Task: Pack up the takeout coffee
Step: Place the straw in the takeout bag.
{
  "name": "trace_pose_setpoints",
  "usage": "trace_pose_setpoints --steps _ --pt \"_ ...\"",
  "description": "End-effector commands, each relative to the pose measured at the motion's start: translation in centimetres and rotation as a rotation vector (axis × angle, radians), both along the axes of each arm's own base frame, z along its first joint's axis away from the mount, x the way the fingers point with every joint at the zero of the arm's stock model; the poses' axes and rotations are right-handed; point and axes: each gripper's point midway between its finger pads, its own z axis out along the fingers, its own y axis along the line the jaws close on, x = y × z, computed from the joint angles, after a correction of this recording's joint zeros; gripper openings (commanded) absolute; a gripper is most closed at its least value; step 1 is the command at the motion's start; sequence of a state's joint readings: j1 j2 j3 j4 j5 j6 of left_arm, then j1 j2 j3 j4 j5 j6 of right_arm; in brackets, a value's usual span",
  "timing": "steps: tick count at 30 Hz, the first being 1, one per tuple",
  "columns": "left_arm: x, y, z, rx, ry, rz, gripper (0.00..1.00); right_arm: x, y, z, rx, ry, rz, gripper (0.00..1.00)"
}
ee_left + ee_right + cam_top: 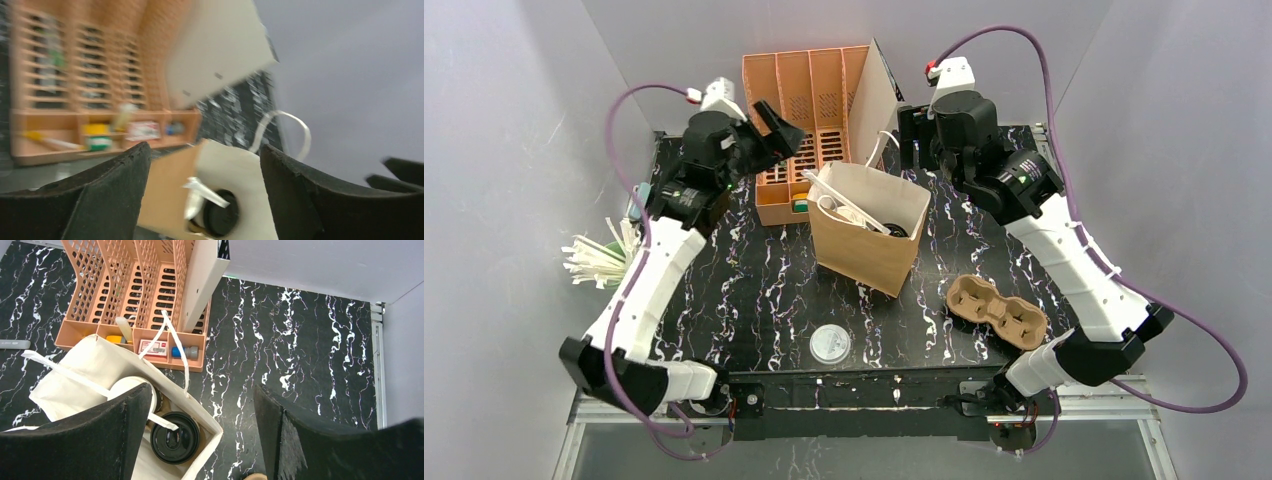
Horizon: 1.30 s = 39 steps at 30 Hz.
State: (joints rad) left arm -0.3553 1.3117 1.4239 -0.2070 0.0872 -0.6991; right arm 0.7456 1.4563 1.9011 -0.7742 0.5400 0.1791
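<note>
Takeout coffee [174, 442], black lid on, sitting inside paper bag [864, 255].
Left pincer [204, 150] and right pincer [201, 390] are hovering wide open, empty; bag walls are seemingly propping it upright.

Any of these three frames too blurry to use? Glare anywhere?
Left wrist: motion-smeared, the orange organizer and paper bag soft. Right wrist: sharp, slight sheen on the black lid. Top external: sharp, evenly lit, soft shadow under the bag.
</note>
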Motion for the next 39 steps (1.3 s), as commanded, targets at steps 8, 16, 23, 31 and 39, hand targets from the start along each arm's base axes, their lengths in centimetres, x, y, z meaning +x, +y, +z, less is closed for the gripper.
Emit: trace_pose_setpoints --steps 8,16,23,31,39 --pt "-6.1 22.9 0.6 0.821 0.167 0.947 0.57 0.9 1.1 1.7 0.023 -0.041 0.032 0.83" --pt "-9.3 34.0 -6.6 0.845 0.544 1.227 0.72 1.3 2.3 2.0 0.025 -0.031 0.073 0.83" --pt "-11.2 37.4 -9.5 0.849 0.662 1.351 0.71 1.8 3.2 2.3 0.024 -0.035 0.094 0.83" --pt "-9.6 38.7 -11.6 0.826 0.674 1.342 0.59 2.0 3.5 2.8 0.025 -0.047 0.102 0.82" --pt "-7.7 39.7 -12.8 0.818 0.684 1.350 0.50 2.1 3.4 3.3 0.026 -0.057 0.097 0.82"
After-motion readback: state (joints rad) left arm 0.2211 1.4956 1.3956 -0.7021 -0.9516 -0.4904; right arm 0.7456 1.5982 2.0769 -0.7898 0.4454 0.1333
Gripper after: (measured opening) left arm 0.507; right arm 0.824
